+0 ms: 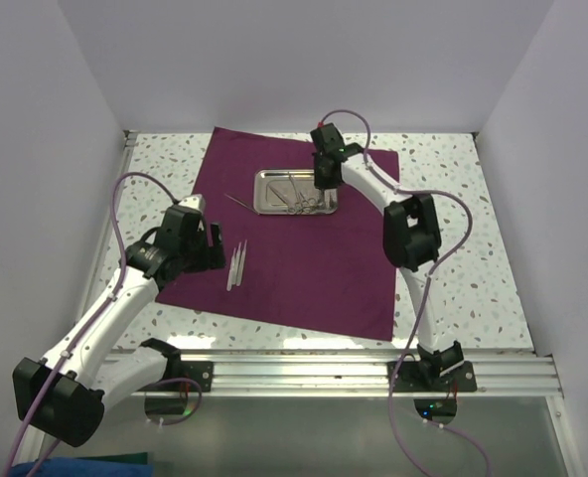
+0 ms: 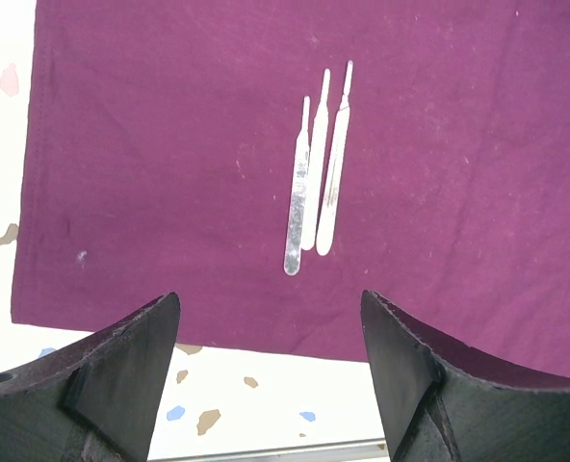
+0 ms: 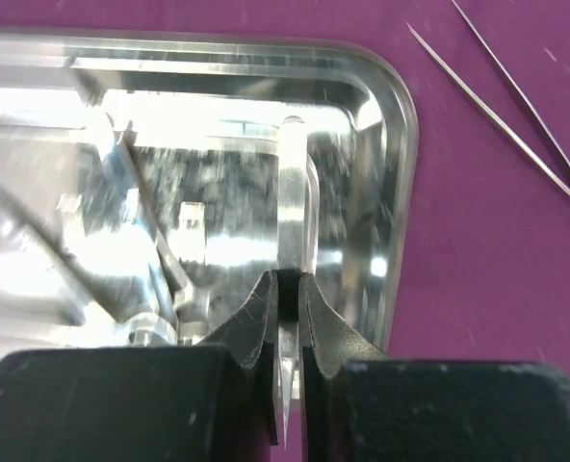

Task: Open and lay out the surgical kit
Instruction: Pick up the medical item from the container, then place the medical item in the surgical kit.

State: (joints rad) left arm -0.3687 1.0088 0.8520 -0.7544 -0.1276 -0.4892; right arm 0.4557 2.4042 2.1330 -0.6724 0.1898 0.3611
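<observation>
Maroon cloth (image 1: 304, 268) lies spread flat on the table (image 1: 473, 199) in the top view, with the tray (image 1: 258, 194) on its far half. The right gripper (image 1: 323, 185) hangs over the tray's right end, and scissor-like pieces (image 1: 296, 202) lie inside the tray. Tweezers (image 1: 238, 202) lie on the cloth just left of the tray. Three handles (image 1: 236, 266) lie side by side nearer the robot than the tray and to its left. The left gripper (image 1: 215, 248) sits just left of those handles.

Seen from the left wrist, the left gripper (image 2: 271, 356) is spread wide and holds nothing. Its fingers (image 2: 121, 366) stand over the cloth's edge, and the three handles (image 2: 314, 173) lie beyond them, close together and nearly parallel.

From the right wrist, the right gripper (image 3: 287, 298) is above the tray (image 3: 396, 144). Its fingers (image 3: 256, 327) are pinched together on a thin flat instrument (image 3: 293, 212). The tweezers (image 3: 516, 106) show on the cloth outside the tray's rim.

The wrap is open, so the step in hand looks like emptying the tray piece by piece. The next move would call for a sideways carry off the tray. The instrument would then go to a free spot on the cloth beside the pieces already out.
</observation>
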